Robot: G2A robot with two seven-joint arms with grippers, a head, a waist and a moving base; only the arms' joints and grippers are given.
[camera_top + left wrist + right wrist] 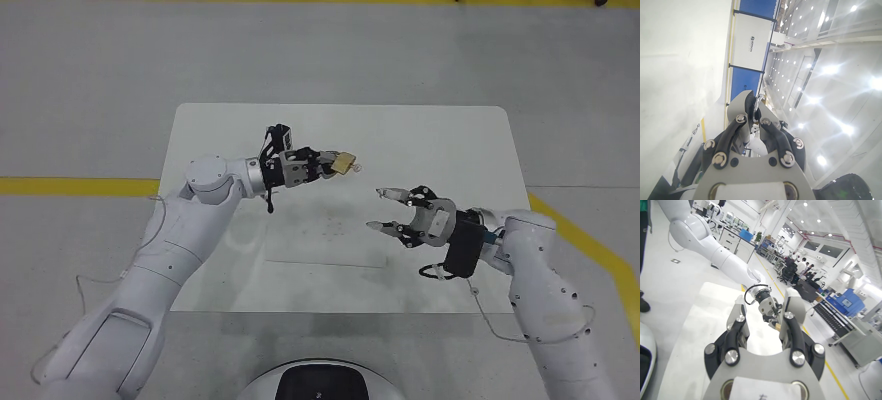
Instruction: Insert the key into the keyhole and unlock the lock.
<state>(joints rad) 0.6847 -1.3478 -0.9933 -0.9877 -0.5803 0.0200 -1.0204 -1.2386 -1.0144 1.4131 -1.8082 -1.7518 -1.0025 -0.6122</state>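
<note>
Left gripper [333, 164]: fingers clamped on boxy brass lock [344, 161], its steel shackle [756, 106] pinched, over matte white bench [450, 140], 12 o'clock of centre. Right gripper [377, 209]: fingers wide, 5 o'clock of lock.

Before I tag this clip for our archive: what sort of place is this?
Likely an industrial robotics lab or workshop: long workbenches loaded with equipment, a yellow line marked on the floor, and rows of ceiling lights high overhead.

Lock [345, 160]: body part-covered by left gripper [333, 163]; keyhole too small to tell. Shackle [757, 107]: lower run hidden between the pads. Right wrist view: lock mostly behind a finger of right gripper [765, 297].
</note>
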